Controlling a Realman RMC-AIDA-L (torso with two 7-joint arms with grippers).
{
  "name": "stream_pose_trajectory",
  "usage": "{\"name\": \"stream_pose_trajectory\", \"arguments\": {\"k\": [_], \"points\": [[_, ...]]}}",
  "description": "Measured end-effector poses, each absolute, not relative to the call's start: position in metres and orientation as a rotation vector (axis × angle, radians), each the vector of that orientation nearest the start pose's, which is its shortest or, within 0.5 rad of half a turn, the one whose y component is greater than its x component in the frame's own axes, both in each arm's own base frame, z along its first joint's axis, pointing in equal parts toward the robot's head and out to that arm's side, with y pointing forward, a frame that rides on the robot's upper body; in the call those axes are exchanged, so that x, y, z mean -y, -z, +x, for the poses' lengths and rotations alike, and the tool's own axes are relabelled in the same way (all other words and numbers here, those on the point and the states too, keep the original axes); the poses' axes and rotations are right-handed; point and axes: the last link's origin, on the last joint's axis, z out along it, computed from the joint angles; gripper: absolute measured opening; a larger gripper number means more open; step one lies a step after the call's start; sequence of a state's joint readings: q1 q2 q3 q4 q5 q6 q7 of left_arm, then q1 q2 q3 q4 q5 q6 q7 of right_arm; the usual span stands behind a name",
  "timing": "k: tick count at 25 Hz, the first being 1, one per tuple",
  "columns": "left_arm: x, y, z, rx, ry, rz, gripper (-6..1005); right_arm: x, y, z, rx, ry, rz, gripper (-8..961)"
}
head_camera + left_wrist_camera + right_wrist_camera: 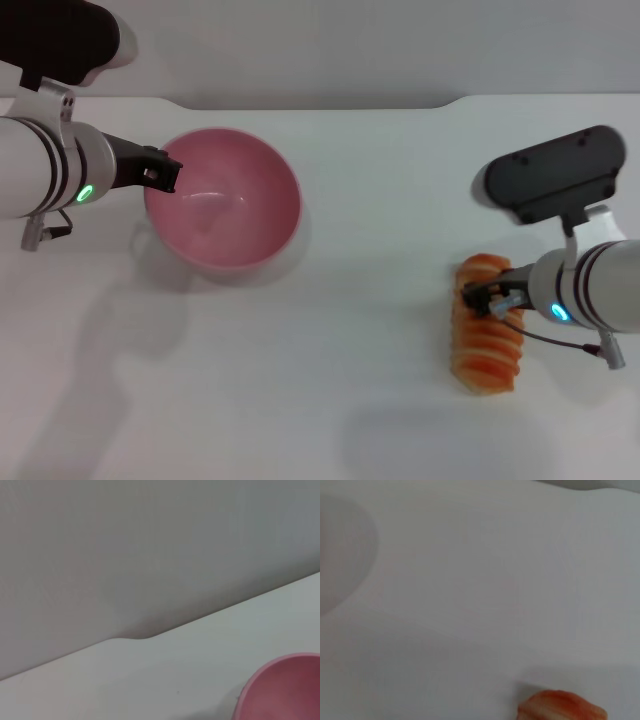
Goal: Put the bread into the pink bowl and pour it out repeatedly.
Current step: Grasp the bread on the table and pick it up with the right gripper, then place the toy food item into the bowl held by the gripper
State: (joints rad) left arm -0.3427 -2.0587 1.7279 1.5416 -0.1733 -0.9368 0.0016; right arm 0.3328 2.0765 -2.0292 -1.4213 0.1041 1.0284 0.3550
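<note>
The pink bowl [240, 215] stands at the table's left middle, its inside bare; part of its rim shows in the left wrist view [285, 690]. My left gripper [165, 177] is at the bowl's left rim and shut on it. The bread [487, 345], orange-brown with pale stripes, lies on the table at the right, lengthwise toward me. My right gripper [490, 298] reaches in from the right and is part open across the bread's far half. In the right wrist view one end of the bread [560, 707] shows at the picture's edge.
The white table [330, 380] runs back to a far edge with a shallow notch [440, 100], and a grey wall stands behind it. Bare tabletop separates the bowl from the bread.
</note>
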Motion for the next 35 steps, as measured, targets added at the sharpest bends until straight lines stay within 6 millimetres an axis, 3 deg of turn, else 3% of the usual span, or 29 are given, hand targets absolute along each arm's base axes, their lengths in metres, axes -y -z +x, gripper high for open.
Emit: {"name": "stream_pose_trajectory", "arguments": {"k": [13, 18, 25, 28, 29, 35], "points": [[-0.371, -0.004, -0.188, 0.846, -0.107, -2.025, 37, -0.315, 0.079, 0.204, -0.995, 0.377, -2.108, 311], [-0.370, 0.001, -0.185, 0.834, -0.104, -2.039, 37, -0.321, 0.072, 0.176, -0.898, 0.294, -2.151, 266], [-0.364, 0.021, -0.174, 0.812, -0.086, -2.110, 37, -0.331, 0.045, 0.104, -0.629, 0.081, -2.174, 174], [-0.363, 0.025, -0.171, 0.811, -0.074, -2.128, 37, -0.333, 0.042, 0.090, -0.585, 0.030, -2.182, 164], [-0.361, 0.030, -0.168, 0.802, -0.068, -2.146, 37, -0.334, 0.042, 0.075, -0.540, -0.023, -2.194, 161], [-0.360, 0.035, -0.161, 0.784, -0.054, -2.164, 37, -0.331, 0.054, 0.058, -0.479, -0.104, -2.245, 141]]}}
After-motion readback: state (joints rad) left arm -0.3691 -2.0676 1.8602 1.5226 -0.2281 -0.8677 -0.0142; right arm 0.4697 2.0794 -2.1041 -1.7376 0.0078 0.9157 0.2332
